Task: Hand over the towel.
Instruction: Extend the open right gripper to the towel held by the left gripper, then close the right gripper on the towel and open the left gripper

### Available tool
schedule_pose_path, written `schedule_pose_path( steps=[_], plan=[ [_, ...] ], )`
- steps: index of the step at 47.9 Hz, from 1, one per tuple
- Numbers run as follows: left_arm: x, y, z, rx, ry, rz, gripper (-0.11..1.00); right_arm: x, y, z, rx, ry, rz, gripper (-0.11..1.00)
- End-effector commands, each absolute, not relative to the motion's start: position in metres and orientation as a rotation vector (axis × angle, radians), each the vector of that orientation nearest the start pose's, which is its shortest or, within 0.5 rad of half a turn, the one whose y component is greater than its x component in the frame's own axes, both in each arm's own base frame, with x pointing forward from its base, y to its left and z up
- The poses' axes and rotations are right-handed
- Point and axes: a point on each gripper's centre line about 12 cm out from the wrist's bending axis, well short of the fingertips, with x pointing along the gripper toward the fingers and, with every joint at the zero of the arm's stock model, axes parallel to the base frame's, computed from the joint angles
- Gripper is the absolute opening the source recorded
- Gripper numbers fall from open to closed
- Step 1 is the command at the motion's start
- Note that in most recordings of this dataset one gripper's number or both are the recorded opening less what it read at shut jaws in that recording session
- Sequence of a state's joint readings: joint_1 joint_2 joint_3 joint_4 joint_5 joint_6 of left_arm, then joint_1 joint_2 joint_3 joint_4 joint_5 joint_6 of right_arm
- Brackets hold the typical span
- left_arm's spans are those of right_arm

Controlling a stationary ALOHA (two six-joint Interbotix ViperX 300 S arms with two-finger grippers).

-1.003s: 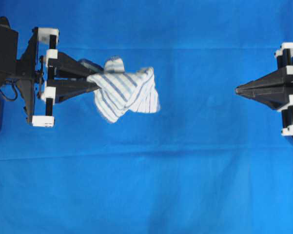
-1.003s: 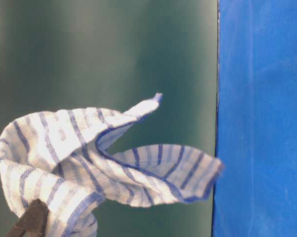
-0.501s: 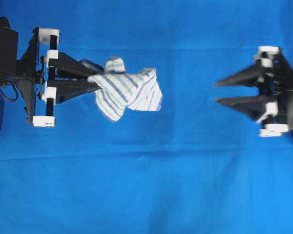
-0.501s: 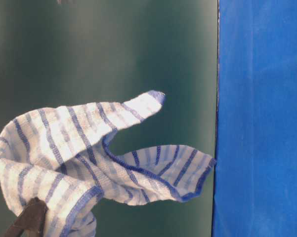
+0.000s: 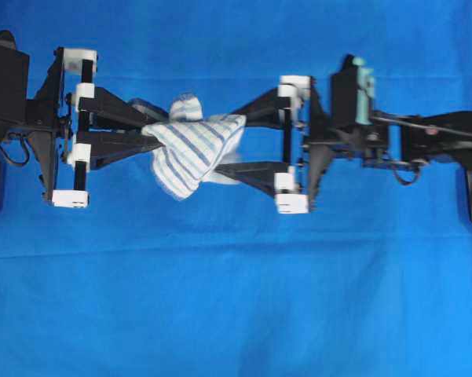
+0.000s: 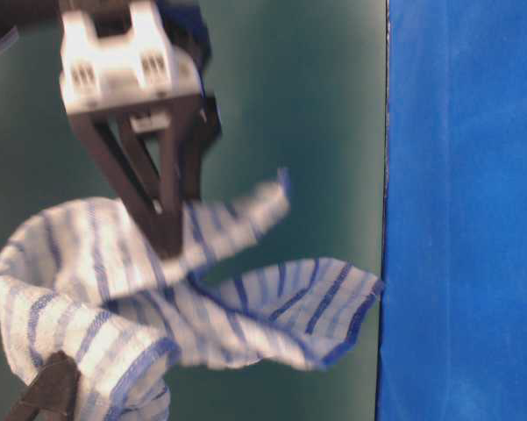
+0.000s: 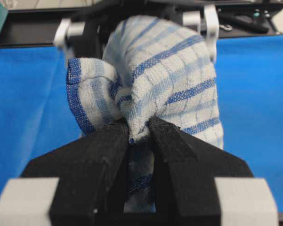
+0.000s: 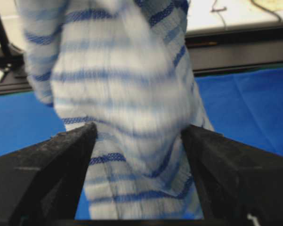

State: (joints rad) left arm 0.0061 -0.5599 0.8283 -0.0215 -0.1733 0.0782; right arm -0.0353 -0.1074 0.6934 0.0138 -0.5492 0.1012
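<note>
The towel, white with blue stripes, hangs bunched in the air over the blue tablecloth. My left gripper is shut on its left end; the pinched fold shows between the black fingers in the left wrist view. My right gripper is open, with one finger on each side of the towel's right end. In the right wrist view the towel fills the gap between the spread fingers. In the table-level view the right gripper reaches down onto the towel.
The blue tablecloth covers the whole table under both arms. The left arm's black base stands at the left edge. The right arm stretches in from the right edge.
My right gripper has opened and moved far left across the table until its fingers straddle the towel's right end. The left gripper has stayed put, still holding the towel.
</note>
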Motion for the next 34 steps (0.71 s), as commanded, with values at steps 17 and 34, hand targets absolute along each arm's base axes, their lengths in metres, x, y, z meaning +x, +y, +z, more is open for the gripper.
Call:
schedule_pose_path(
  steps=[17, 34],
  plan=[
    [0.299, -0.001, 0.329, 0.056, 0.071, -0.002, 0.08, 0.428, -0.015, 0.277, 0.115, 0.007, -0.042, 0.73],
    [0.298, -0.005, 0.329, 0.053, 0.070, -0.014, 0.08, 0.430, -0.015, 0.279, 0.114, 0.001, -0.041, 0.12]
  ],
)
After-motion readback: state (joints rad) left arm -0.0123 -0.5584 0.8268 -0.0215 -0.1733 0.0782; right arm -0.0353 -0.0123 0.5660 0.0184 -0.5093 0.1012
